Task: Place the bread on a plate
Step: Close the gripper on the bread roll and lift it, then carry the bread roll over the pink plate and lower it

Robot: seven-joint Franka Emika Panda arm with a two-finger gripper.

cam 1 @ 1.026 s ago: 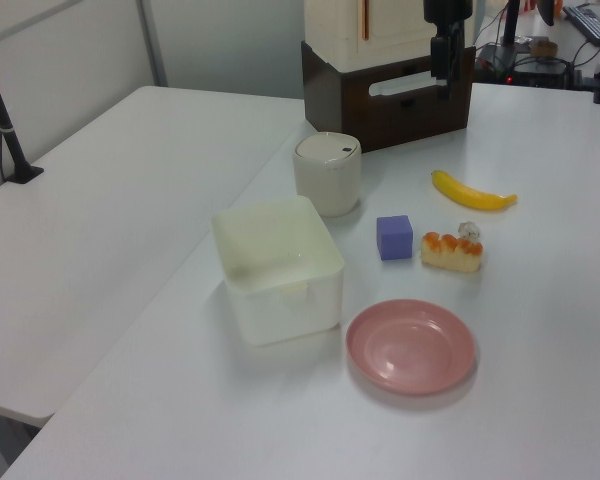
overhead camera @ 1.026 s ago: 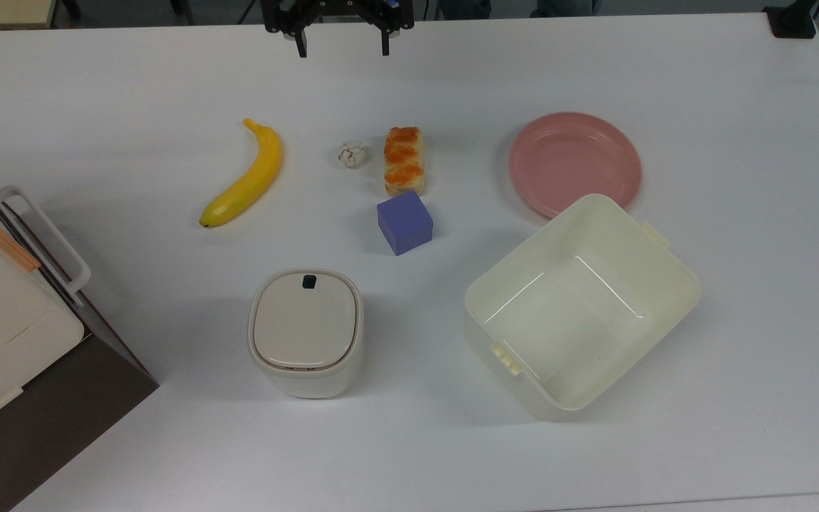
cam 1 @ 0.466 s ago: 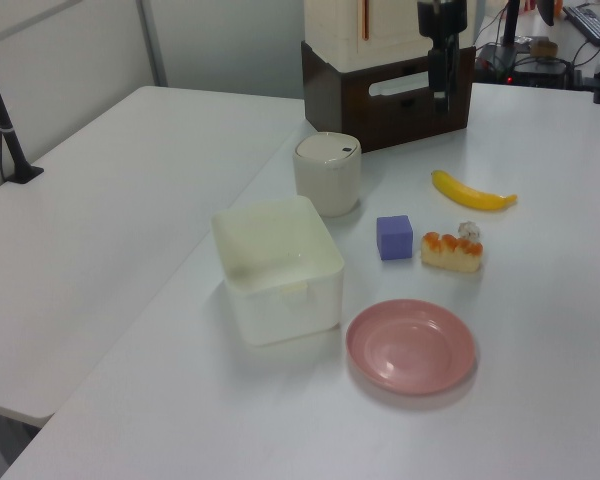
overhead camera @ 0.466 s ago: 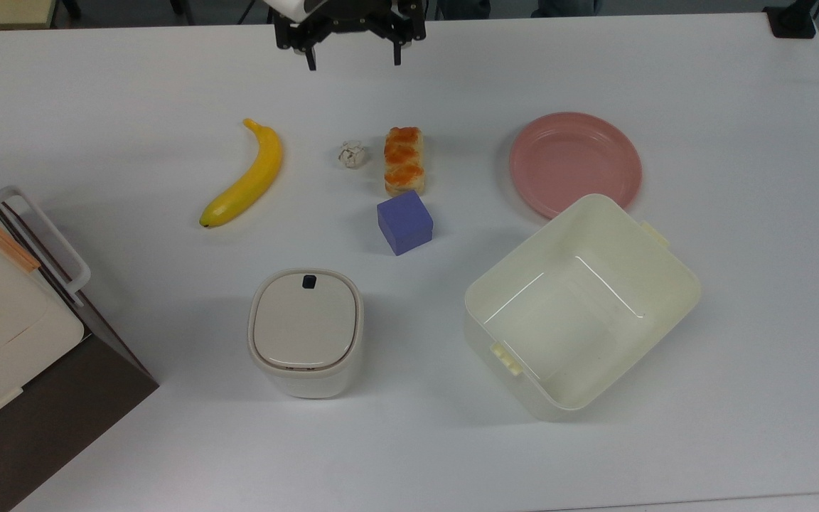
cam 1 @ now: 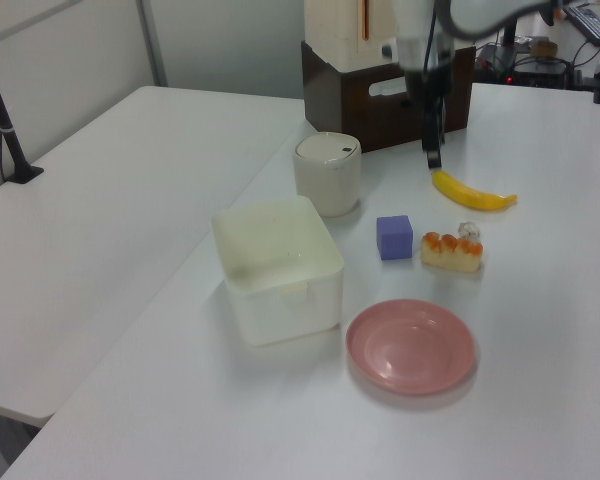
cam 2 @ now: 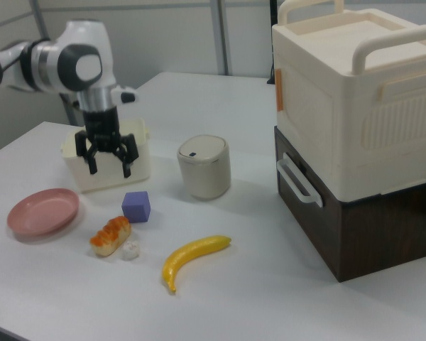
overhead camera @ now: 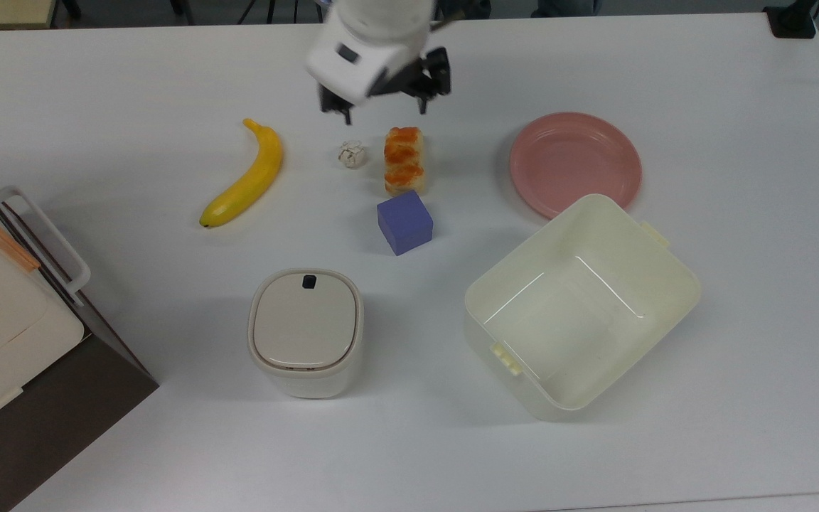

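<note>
- The table (overhead camera: 701, 85) is white and bears everything; places below are told from the bread.
- A cream box on a dark brown cabinet (cam 2: 355, 142) stands at the table's edge, far from the bread, past the banana in the left view. The right view shows its handles and full height; the top view catches just a corner.
- The tub (overhead camera: 580, 302) is cream, open and empty, below and right of the bread in the top view, its corner overlapping the plate's rim there.
- The arm's white body, seen in the right view, ends in the gripper (overhead camera: 383, 108), its fingers spread wide, holding nothing and touching nothing. In the top view it is just above the bread's far end; the right view shows it raised well above the table.
- The lidded bin (overhead camera: 306, 331) stands below and left of the bread in the top view.
- The plate (overhead camera: 575, 163) is pink and bare, well apart to the bread's right in the top view.
- The banana (overhead camera: 246, 178) lies to the bread's left in the top view.
- The bread (overhead camera: 404, 161) lies flat on the table, glazed top up, its long axis running up-down in the top view, one end toward the gripper, the other toward the cube.
- The purple cube (overhead camera: 404, 222) sits just below the bread's near end.
- A whitish ball (overhead camera: 352, 154) sits just beside the bread's left.
</note>
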